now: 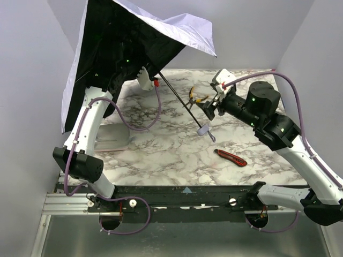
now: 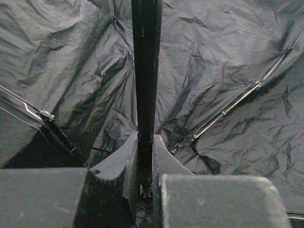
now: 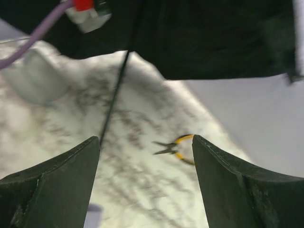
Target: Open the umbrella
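The umbrella [image 1: 123, 43] stands open at the back left, lavender outside, black lining [image 2: 228, 57] inside. Its thin black shaft [image 1: 179, 99] slants down to the small lavender handle [image 1: 203, 130], which hangs well above the table. My left gripper [image 2: 145, 137] is shut on the thick upper shaft [image 2: 145, 71] under the canopy; in the top view it [image 1: 143, 76] is half hidden by the fabric. My right gripper [image 1: 208, 110] hovers just right of the lower shaft, open and empty [image 3: 146, 142]. The shaft [image 3: 114, 104] passes beyond its left finger.
Yellow-handled pliers [image 1: 194, 96] [image 3: 175, 147] lie behind the right gripper. A red-and-black utility knife [image 1: 230, 157] lies at the front right. A pale pink capsule case [image 1: 112, 138] rests by the left arm. Grey walls enclose the marble table [image 1: 161, 155].
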